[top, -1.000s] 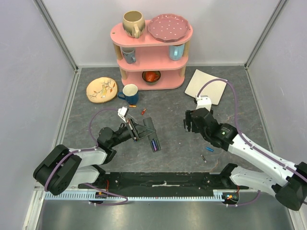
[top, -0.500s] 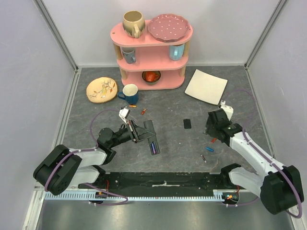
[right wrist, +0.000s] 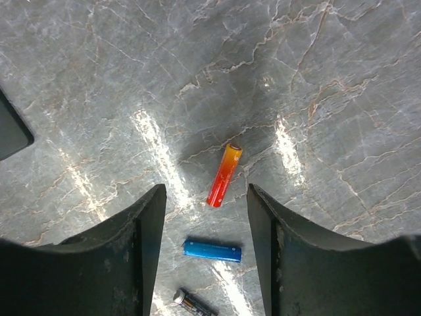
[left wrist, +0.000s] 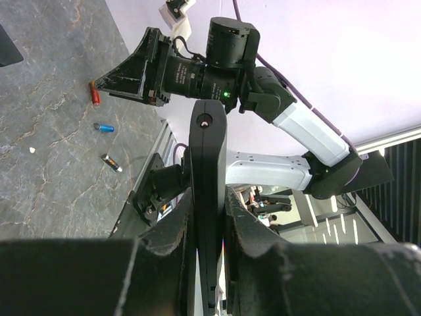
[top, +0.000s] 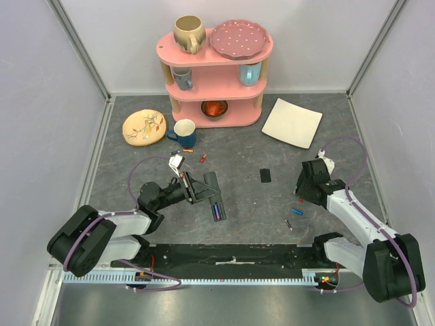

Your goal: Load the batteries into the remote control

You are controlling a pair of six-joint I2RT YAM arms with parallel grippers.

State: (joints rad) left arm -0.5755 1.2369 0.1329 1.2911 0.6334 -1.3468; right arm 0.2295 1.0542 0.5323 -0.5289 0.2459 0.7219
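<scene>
Found right end effector (right wrist: 205, 197) released, orange-red battery (right wrist: 223, 175) below between fingers (right wrist: 141, 253). Judged light, rigid, roll-prone: mid-barrel grip advised. Noted left end effector (left wrist: 209, 201) clenched on remote control (left wrist: 208, 141).

On the grey table (top: 245, 146), a patterned plate (top: 144, 127) and blue mug (top: 184, 132) sit left-front of the pink shelf (top: 216, 71). A white square plate (top: 292, 123) lies to its right. A black cover (top: 265, 176), orange-red battery (top: 302, 200) and blue battery (top: 297, 211) lie well in front.
</scene>
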